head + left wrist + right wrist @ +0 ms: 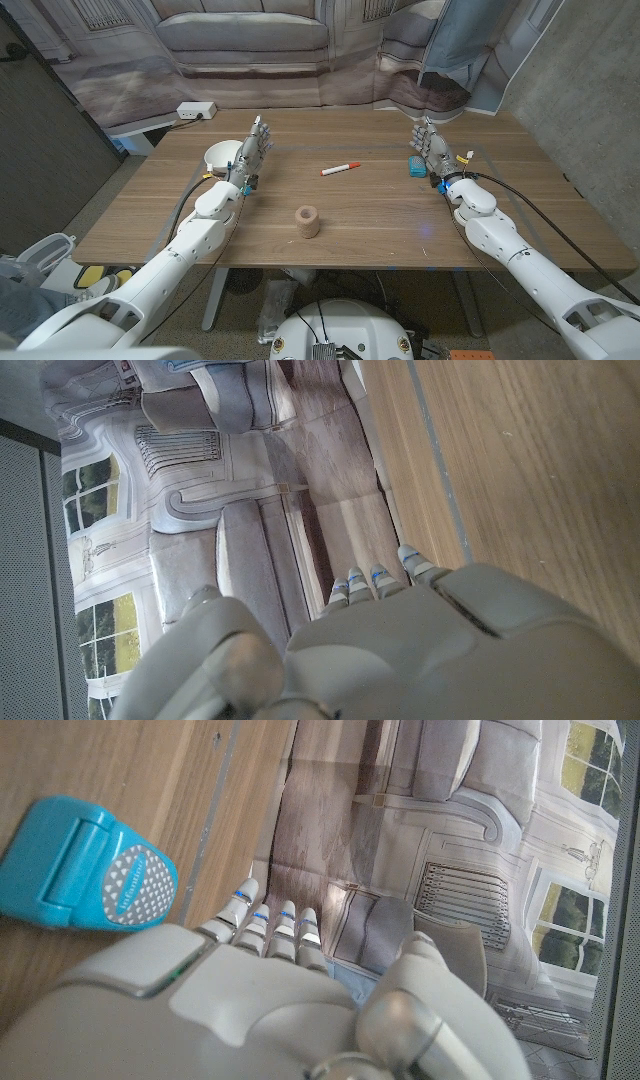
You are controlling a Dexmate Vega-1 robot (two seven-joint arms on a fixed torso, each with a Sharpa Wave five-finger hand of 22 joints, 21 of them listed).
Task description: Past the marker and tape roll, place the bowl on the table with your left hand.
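A white bowl [220, 155] sits on the wooden table [380, 230] near its left edge. My left hand [250, 155] stands just to the right of it with fingers stretched up and apart, holding nothing; whether it touches the bowl's rim I cannot tell. In the left wrist view the back of my left hand [420, 650] lies over bare table [540, 470]. A red and white marker [341, 168] lies mid-table, and a tan tape roll [307, 221] stands nearer the front. My right hand [431, 148] is upright and empty at the right.
A turquoise tape dispenser [417, 166] lies just beside my right hand, also seen as the turquoise dispenser [85, 870] past the hand's back [250, 1010]. A white power strip [195, 110] sits on the table's far left corner. A printed sofa backdrop hangs behind.
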